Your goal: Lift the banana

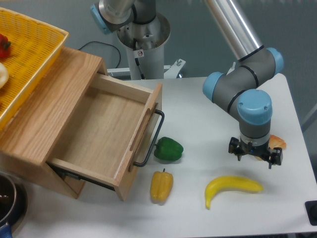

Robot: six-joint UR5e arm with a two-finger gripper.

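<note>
1. Banana [232, 188] lies free on the desk [198, 109], right of the yellow pepper [161, 185].
2. Gripper [255, 155] hangs spread and empty above the banana's right end.
3. Glossy, light, stiff plastic, likely slippery; pinch across its thick middle.

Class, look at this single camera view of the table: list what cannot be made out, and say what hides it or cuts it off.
1. Pastry wedge: mostly hidden behind the gripper.
2. Yellow basket: cut off by the left and top edges; its contents are only partly seen.
3. Dark bowl: cut off at the bottom-left corner.
4. Dark object: cut off by the right edge, unidentifiable.
</note>
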